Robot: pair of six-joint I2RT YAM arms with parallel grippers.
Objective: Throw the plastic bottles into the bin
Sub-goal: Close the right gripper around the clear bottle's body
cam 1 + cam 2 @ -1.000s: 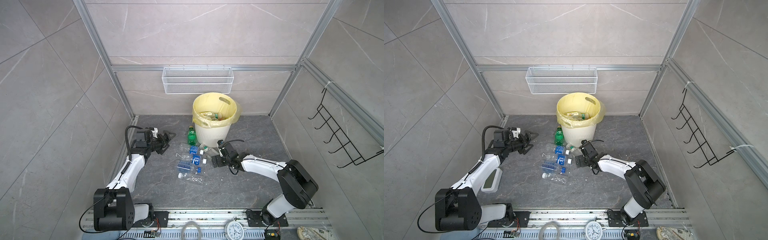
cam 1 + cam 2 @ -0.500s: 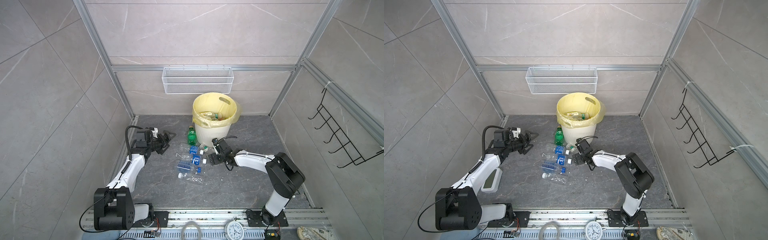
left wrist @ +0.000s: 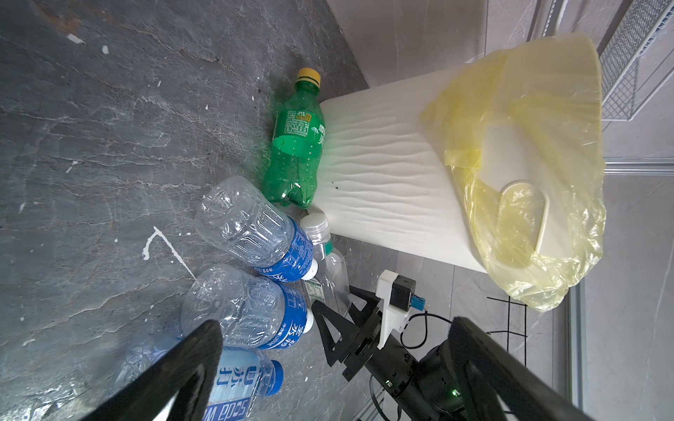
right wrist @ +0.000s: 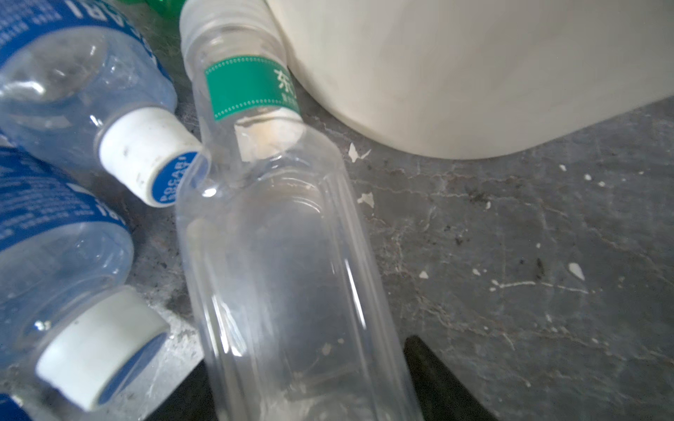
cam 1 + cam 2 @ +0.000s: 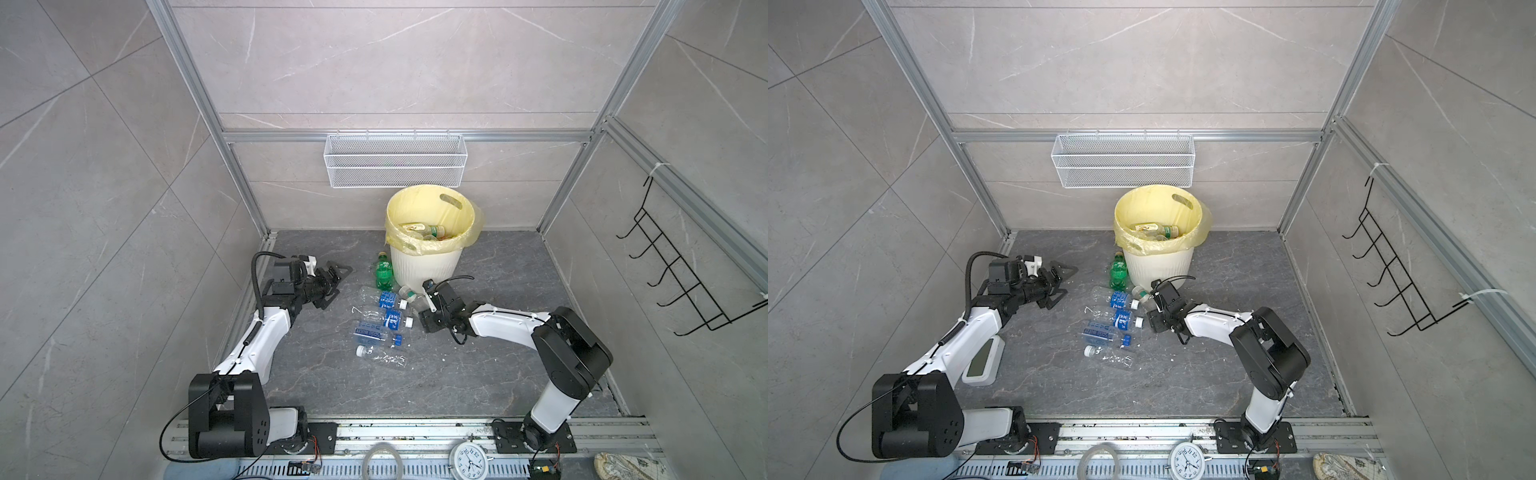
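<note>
Right claw (image 4: pixel 304 353) has moved in and narrowed from wide open. Jaws now straddle clear green-banded bottle (image 4: pixel 277 255) lying on surface (image 5: pixel 478 374), neck pointing ahead at bin (image 4: pixel 474 73) base. Cannot tell if pads bite yet. If grip holds, lift is next. Blue-label bottles (image 4: pixel 73 91) crowd beside claw, one cap against my bottle's shoulder. Bin wall close ahead. Left claw (image 5: pixel 338 284) fully open, empty, green bottle (image 3: pixel 297 145) ahead of it.

A dark grey stone surface (image 5: pixel 498 374) carries the cream ribbed bin (image 5: pixel 424 266), a green bottle (image 5: pixel 384 274) lying just beside it, and clear bottles (image 5: pixel 386 321) clustered nearby.
</note>
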